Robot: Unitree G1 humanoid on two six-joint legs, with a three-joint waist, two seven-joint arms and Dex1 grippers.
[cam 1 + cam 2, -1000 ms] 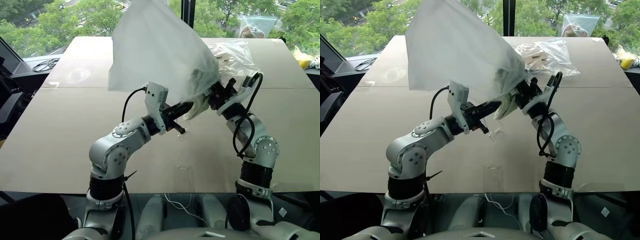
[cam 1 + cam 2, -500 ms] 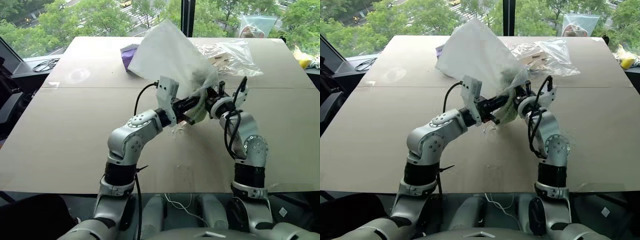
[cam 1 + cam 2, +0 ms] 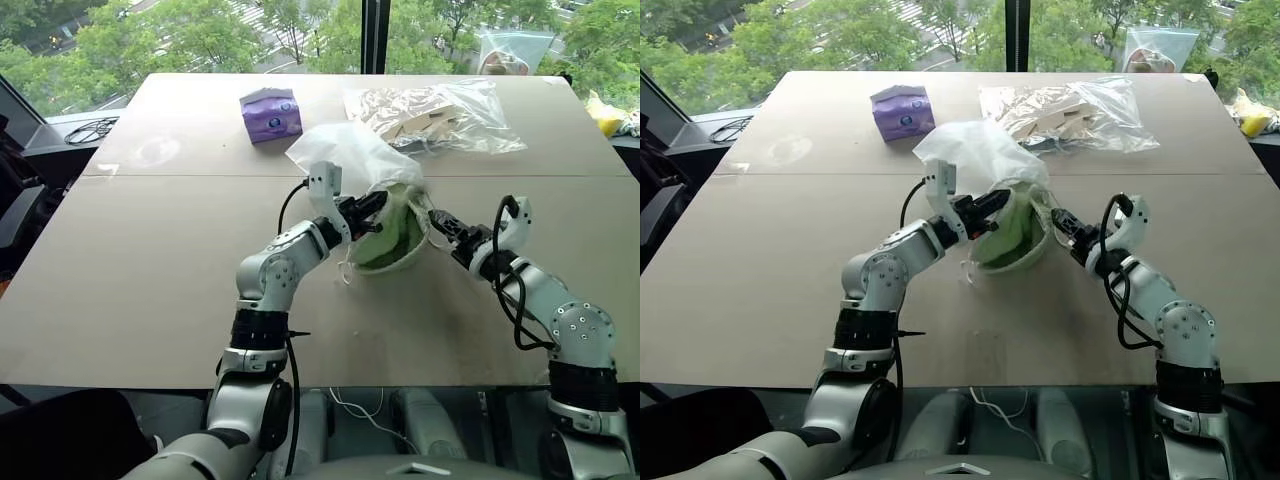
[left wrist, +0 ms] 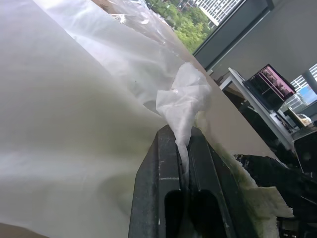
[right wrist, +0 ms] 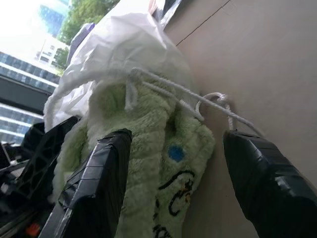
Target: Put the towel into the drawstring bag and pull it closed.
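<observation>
The white drawstring bag [image 3: 352, 158] lies slumped on the table [image 3: 150, 260], its mouth toward me. The pale green towel [image 3: 392, 238] bulges from that mouth, half inside. My left gripper [image 3: 374, 205] is at the bag's near edge; in the left wrist view it [image 4: 182, 135] is shut on a pinch of the bag's fabric [image 4: 184, 96]. My right gripper [image 3: 438, 222] hovers just right of the towel, open. In the right wrist view its fingers [image 5: 99, 173] stand wide apart before the towel [image 5: 143, 134], and the white cord [image 5: 213, 99] loops across it.
A purple tissue box [image 3: 270, 113] stands behind the bag on the left. A clear plastic bag with beige contents [image 3: 430, 105] lies behind on the right. Another clear bag [image 3: 512, 50] and a yellow object [image 3: 605, 115] sit at the far right edge.
The bag has come down from the air onto the table. My right gripper let go, opened and drew off to the right; my left arm followed the bag down.
</observation>
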